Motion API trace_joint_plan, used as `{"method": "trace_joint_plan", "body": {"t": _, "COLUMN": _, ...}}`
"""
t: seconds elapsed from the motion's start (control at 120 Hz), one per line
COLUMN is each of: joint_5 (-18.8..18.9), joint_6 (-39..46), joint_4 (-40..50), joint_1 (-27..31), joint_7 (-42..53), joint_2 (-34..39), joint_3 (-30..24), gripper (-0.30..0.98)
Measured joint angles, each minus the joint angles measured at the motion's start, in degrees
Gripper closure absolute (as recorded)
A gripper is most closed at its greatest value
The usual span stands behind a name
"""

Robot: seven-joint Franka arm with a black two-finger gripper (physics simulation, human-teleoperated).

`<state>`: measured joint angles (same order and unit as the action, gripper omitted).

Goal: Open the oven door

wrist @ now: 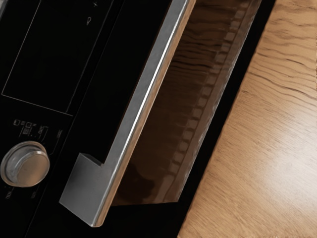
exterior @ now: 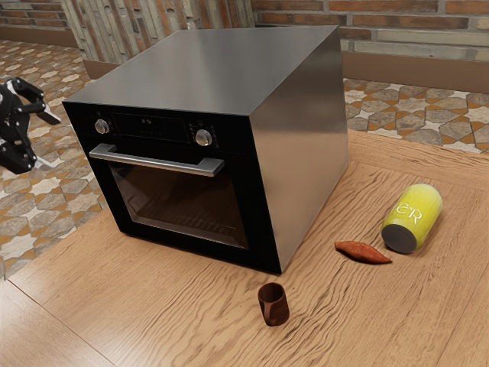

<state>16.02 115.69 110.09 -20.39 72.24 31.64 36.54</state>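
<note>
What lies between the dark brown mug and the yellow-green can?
In the exterior view, a reddish-brown object with pointed ends lies between the mug and the can, closer to the can.

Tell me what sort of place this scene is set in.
Probably a rustic, kitchen-like room, rendered in simulation: an oven stands on a wooden table, with a brick wall and a patterned tile floor beyond.
</note>
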Motion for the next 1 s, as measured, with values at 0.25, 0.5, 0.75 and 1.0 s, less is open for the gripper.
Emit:
{"method": "trace_joint_plan", "body": {"t": 0.25, "joint_5": -1.43, "joint_6": 0.7, "joint_4": -0.53, "joint_1": -1.01, "joint_7": 5.51, "joint_2": -2.97, "joint_3": 0.53, "gripper": 0.0}}
{"method": "trace_joint_plan", "body": {"t": 0.5, "joint_5": -1.7, "joint_6": 1.54, "joint_4": -1.53, "joint_1": -5.81, "joint_7": 9.26, "joint_2": -5.35, "joint_3": 5.34, "gripper": 0.0}}
{"method": "trace_joint_plan", "body": {"t": 0.75, "joint_5": -1.66, "joint_6": 2.13, "joint_4": -1.74, "joint_1": -8.15, "joint_7": 11.75, "joint_2": -6.95, "joint_3": 7.0, "gripper": 0.0}}
{"method": "trace_joint_plan", "body": {"t": 1.0, "joint_5": -1.68, "joint_6": 2.61, "joint_4": -0.89, "joint_1": -8.15, "joint_7": 13.4, "joint_2": -7.16, "joint_3": 7.72, "gripper": 0.0}}
